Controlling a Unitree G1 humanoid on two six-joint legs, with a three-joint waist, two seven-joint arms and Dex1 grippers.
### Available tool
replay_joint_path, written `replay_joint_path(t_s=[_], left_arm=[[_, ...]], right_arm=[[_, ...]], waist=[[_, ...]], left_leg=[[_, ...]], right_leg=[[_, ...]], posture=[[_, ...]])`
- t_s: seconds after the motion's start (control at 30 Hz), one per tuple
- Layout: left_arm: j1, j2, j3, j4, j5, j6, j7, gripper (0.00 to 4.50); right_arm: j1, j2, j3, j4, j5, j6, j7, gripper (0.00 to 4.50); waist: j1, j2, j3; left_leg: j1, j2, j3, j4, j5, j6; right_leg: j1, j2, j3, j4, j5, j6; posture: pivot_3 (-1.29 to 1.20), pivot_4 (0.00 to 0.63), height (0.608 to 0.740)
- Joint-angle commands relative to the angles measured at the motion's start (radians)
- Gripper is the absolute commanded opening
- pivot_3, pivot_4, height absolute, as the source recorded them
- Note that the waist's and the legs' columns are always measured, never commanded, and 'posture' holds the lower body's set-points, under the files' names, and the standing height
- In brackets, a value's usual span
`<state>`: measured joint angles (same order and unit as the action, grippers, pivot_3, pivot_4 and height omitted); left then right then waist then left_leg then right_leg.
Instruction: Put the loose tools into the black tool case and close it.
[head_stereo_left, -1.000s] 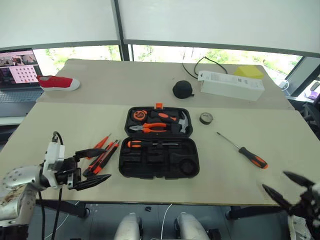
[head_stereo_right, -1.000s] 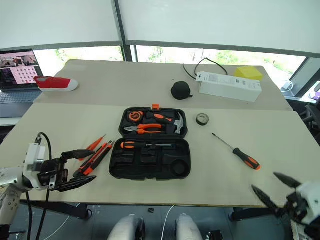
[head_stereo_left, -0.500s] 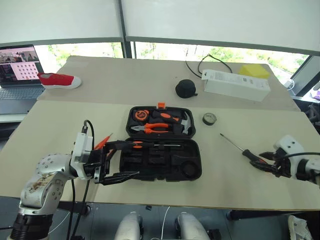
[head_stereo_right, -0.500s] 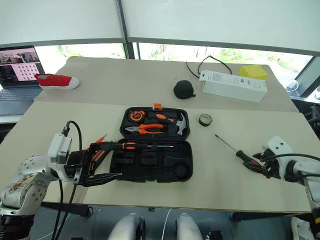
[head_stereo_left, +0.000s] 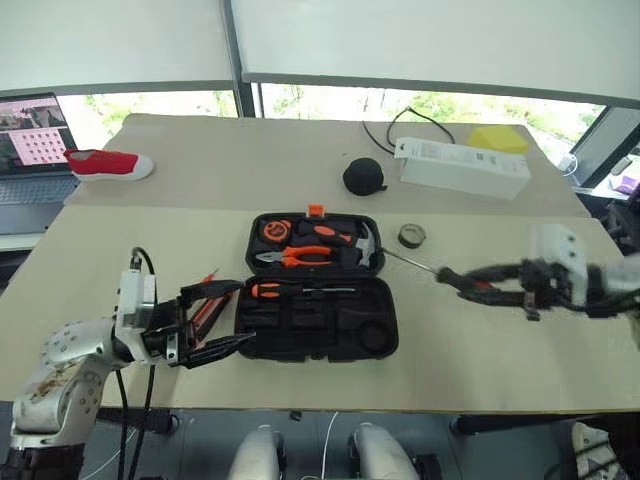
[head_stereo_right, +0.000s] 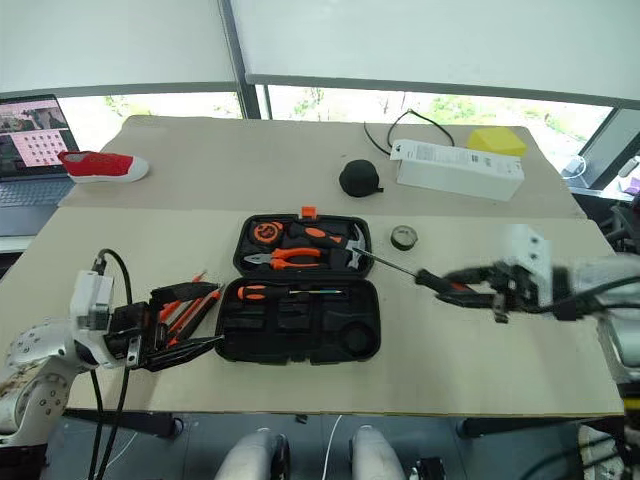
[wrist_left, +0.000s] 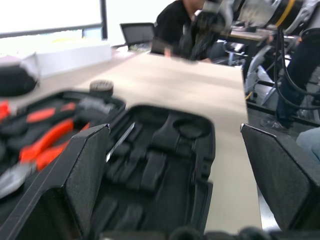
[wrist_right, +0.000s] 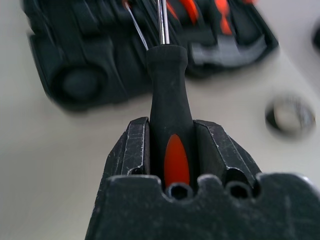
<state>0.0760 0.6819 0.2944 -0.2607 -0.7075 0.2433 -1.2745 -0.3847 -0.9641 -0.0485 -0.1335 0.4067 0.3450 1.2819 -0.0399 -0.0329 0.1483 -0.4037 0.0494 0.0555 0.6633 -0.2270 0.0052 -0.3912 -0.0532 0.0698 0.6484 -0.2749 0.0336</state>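
The right gripper (wrist_right: 171, 145) has its two black fingers pinching the orange-and-black handle of a long screwdriver (head_stereo_left: 455, 277). Ahead of these fingers, the metal shaft points toward the open black plastic tool case (head_stereo_left: 318, 305) on the beige worktop (head_stereo_left: 480, 340). The left gripper (head_stereo_left: 215, 320) has its fingers spread wide, empty, with the case just beyond their tips.

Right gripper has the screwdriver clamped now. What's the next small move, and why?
Probably carry the screwdriver on toward the black tool case and line it up over an empty recess: the right gripper grips its handle, the shaft tip already reaches the case's edge, and the lid lies open.
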Motion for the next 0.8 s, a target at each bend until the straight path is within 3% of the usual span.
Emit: replay_joint_path(t_s=[0.03, 0.17, 0.33, 0.57, 0.8], left_arm=[[0.070, -0.011, 0.070, 0.000, 0.008, -0.050, 0.023, 4.50], [0.146, -0.025, 0.097, -0.033, 0.016, -0.076, 0.049, 4.50], [0.187, -0.036, 0.101, -0.073, 0.018, -0.094, 0.080, 4.50], [0.196, -0.031, 0.096, -0.073, 0.028, -0.107, 0.090, 4.50], [0.199, -0.029, 0.092, -0.068, 0.035, -0.115, 0.084, 4.50]], right_arm=[[-0.165, 0.117, 0.209, -0.110, -0.080, 0.165, -0.103, 0.99], [-0.263, 0.232, 0.403, -0.086, -0.174, 0.313, -0.168, 0.99], [-0.302, 0.235, 0.556, -0.014, -0.342, 0.220, -0.172, 0.99], [-0.313, 0.238, 0.580, 0.043, -0.411, 0.189, -0.166, 0.99], [-0.309, 0.213, 0.543, 0.001, -0.362, 0.311, -0.130, 0.99]], waist=[[-0.003, -0.001, 0.000], [0.023, -0.002, 0.001], [0.038, -0.002, 0.001], [0.035, -0.004, 0.000], [0.041, -0.005, -0.001]], left_leg=[[-0.001, 0.000, 0.000, 0.000, 0.000, 0.000], [-0.010, -0.002, 0.000, 0.000, 0.000, 0.000], [-0.014, -0.004, 0.000, 0.000, 0.000, 0.001], [-0.011, -0.004, 0.001, 0.000, 0.000, 0.001], [-0.010, -0.004, 0.001, 0.000, 0.000, 0.001]], right_leg=[[-0.001, 0.000, 0.000, 0.000, 0.000, -0.001], [-0.012, -0.004, -0.002, 0.002, 0.001, 0.000], [-0.014, -0.007, -0.002, 0.000, 0.002, 0.002], [-0.012, -0.005, -0.003, 0.001, 0.003, 0.001], [-0.011, -0.006, -0.003, 0.001, 0.003, 0.001]], posture=[[0.00, 0.150, 0.740], [0.00, 0.150, 0.740], [0.00, 0.150, 0.740], [0.00, 0.150, 0.740], [0.00, 0.150, 0.740]])
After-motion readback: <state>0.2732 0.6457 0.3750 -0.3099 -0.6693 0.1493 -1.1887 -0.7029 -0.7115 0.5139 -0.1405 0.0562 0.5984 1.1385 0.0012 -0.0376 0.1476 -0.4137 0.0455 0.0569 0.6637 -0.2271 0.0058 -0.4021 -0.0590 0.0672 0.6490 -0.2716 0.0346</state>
